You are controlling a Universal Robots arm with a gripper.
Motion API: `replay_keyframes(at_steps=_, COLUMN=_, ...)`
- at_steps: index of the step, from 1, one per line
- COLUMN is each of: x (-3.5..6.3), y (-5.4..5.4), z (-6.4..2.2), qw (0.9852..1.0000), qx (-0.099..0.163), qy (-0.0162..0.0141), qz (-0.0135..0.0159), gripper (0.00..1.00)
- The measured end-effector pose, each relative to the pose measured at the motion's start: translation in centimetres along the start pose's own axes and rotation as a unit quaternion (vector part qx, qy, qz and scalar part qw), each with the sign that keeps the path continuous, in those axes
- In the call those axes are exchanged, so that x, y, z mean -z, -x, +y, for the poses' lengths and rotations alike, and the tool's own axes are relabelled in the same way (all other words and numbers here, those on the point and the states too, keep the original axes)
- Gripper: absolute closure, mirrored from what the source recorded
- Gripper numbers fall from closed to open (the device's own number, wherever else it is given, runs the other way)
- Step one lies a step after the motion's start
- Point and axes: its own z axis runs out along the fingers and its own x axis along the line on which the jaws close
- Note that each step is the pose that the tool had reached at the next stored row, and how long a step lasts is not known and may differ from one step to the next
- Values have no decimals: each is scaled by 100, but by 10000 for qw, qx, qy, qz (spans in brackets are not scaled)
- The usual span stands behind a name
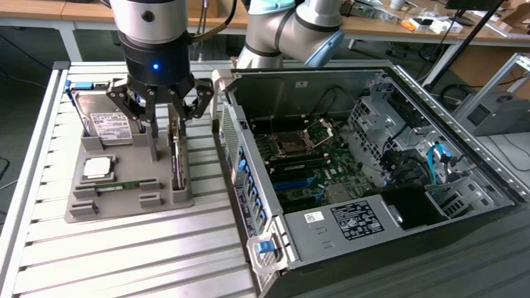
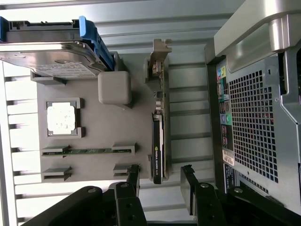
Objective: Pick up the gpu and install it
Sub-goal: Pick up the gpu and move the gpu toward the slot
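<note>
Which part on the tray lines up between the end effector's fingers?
The gpu, the thin dark card on edge beside the case; hard drive, processor and memory stick sit aside.

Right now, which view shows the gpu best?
The wrist view: the gpu stands on edge in the grey tray, full length visible, one end between the open gripper. The exterior view gives a thin dark strip.

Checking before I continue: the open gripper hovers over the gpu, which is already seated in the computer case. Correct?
Not quite. The gpu stands on edge in the grey tray beside the case, not inside it, as the exterior view shows. The open gripper is over it.
</note>
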Motion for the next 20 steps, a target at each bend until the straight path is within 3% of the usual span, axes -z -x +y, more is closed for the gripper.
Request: replay_keyframes(at_steps=20, x=-66, y=-1, z=-3, qw=10000, qx=0, qy=0, qz=0, gripper=52)
